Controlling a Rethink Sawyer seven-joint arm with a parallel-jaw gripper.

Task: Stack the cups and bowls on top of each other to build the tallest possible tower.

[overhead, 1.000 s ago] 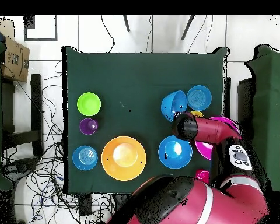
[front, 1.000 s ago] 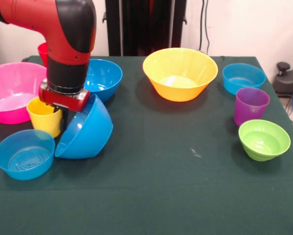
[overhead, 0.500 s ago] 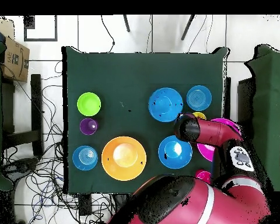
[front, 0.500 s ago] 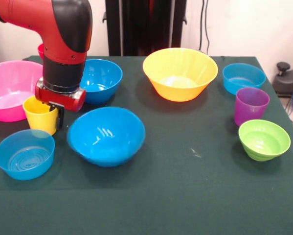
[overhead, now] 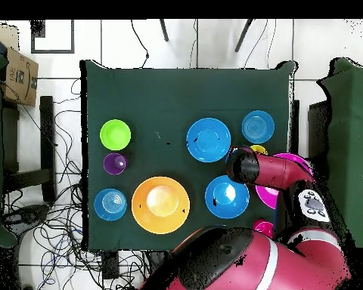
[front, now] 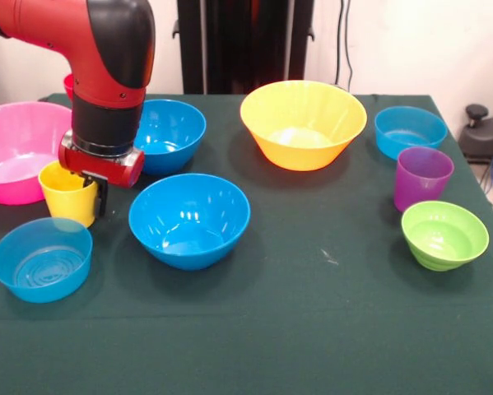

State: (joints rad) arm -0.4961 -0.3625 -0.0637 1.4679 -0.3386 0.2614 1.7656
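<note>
My gripper (front: 98, 197) hangs low at the left, open and empty, right beside the yellow cup (front: 67, 193). A deep blue bowl (front: 190, 220) sits upright just to its right, apart from it. A second deep blue bowl (front: 170, 132) stands behind the arm, and a small light-blue bowl (front: 42, 257) lies in front of the yellow cup. The purple cup (front: 423, 177) and green bowl (front: 444, 234) stand at the right. No tower shows; each piece rests alone on the cloth. From overhead the arm covers the gripper, next to the blue bowl (overhead: 208, 140).
The pink bowl (front: 16, 152) fills the left edge, with a red cup (front: 70, 85) behind the arm. The yellow-orange bowl (front: 303, 123) and another light-blue bowl (front: 410, 130) stand at the back right. Boxes and cables lie on the floor around the table.
The deep blue bowl, tilted on its rim at the gripper a second ago, has dropped upright and slid away to the right. The gripper has shifted slightly and stays beside the yellow cup.
</note>
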